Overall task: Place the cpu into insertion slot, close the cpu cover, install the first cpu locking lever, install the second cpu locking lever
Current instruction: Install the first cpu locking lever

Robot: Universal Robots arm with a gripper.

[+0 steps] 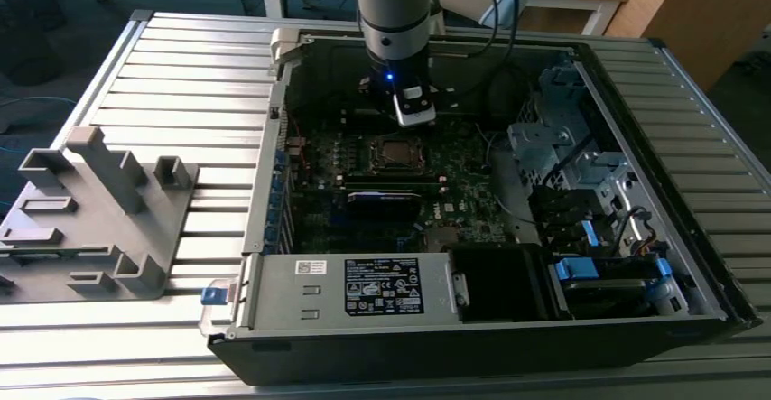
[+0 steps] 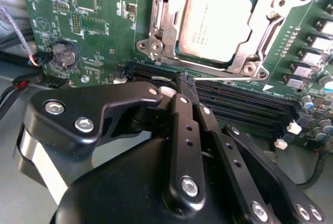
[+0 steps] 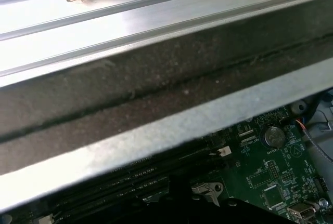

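Observation:
The cpu [image 2: 216,24] lies flat in the insertion slot, its dull silver face up. The silvery cpu cover [image 2: 161,18] is down around it, hiding most of the slot. A thin metal locking lever [image 2: 234,79] runs along the cover's edge nearest my fingers. My gripper [image 2: 186,78] is shut with nothing between its black fingers. Its tips hang just off that cover edge, above the memory slots. In the exterior view the gripper [image 1: 413,116] hovers just behind the socket [image 1: 392,153] inside the open computer case.
Black memory slots [image 2: 244,104] run beside the socket, and a coin battery [image 2: 65,53] sits on the green board. The case wall [image 3: 156,94] stands close by. A labelled silver power-supply box [image 1: 361,287] fills the case front. A grey fixture [image 1: 97,210] stands on the slatted table.

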